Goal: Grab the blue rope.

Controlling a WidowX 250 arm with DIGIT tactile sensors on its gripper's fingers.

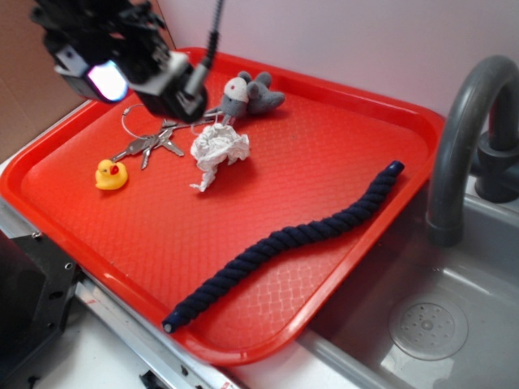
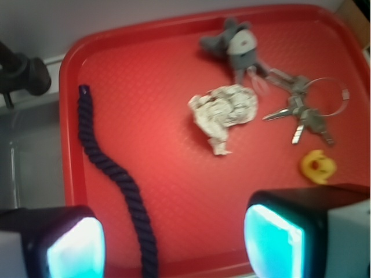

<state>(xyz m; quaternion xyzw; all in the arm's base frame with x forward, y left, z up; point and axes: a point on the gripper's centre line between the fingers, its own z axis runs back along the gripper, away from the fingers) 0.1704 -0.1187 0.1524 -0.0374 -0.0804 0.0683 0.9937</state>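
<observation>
The blue rope [image 1: 304, 241] is a dark navy twisted cord lying in a wave across the right half of the red tray [image 1: 340, 138], from its near edge to its right rim. In the wrist view the blue rope [image 2: 119, 176] runs down the left side of the tray [image 2: 174, 63] and passes between the two pads. My gripper [image 1: 122, 65] hangs high above the tray's far left corner, well away from the rope. It [image 2: 174, 243] is open and empty, its glowing cyan pads [image 2: 272, 243] wide apart.
A crumpled paper ball [image 1: 217, 154], a bunch of keys on a ring [image 1: 150, 142], a yellow rubber duck [image 1: 111, 174] and a grey plush mouse [image 1: 250, 95] lie on the tray's left part. A grey tap [image 1: 458, 138] and a sink [image 1: 422, 324] are to the right.
</observation>
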